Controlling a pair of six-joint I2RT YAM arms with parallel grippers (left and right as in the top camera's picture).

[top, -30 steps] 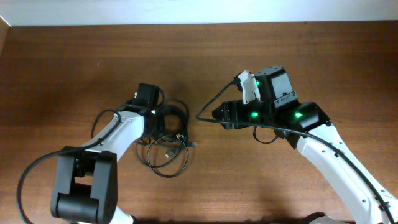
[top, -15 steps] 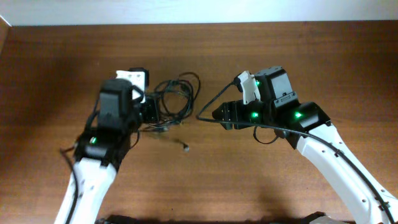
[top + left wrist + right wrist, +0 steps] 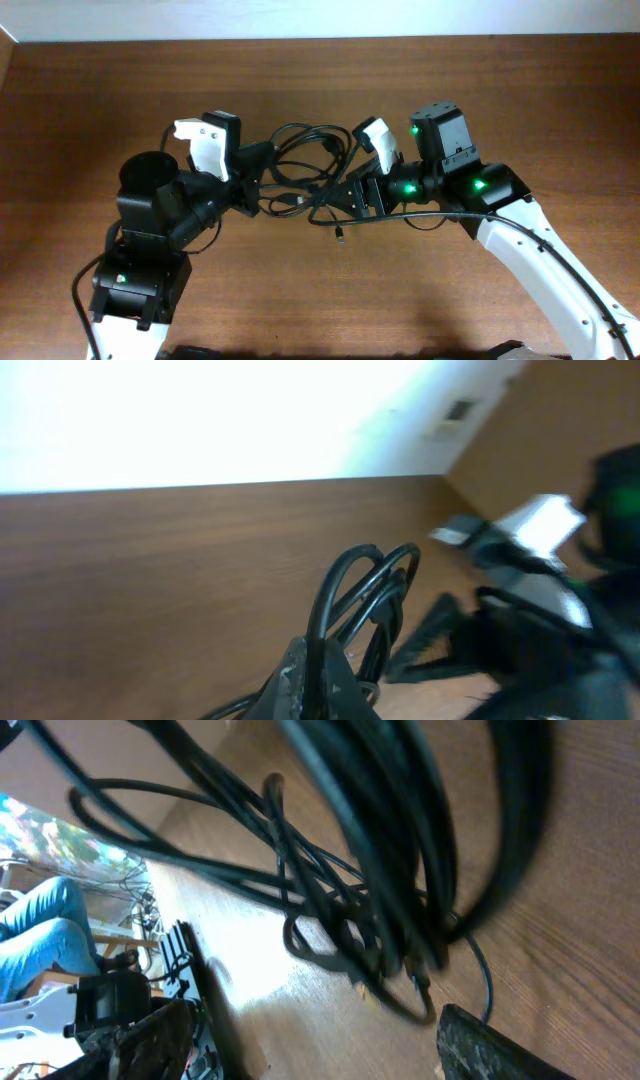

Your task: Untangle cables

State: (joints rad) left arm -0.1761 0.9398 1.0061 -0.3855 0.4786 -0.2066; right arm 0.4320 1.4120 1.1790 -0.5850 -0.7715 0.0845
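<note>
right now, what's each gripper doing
left gripper: closed on the cables
right gripper: open, nothing clamped

This looks like a robotics lab or workroom. Two white-and-black arms (image 3: pixel 150 250) stand at a wooden desk (image 3: pixel 500 90) against a plain white wall (image 3: pixel 200 420) with a socket plate (image 3: pixel 460 410). In the right wrist view, a person (image 3: pixel 40 935) in blue jeans sits beyond the desk.
</note>
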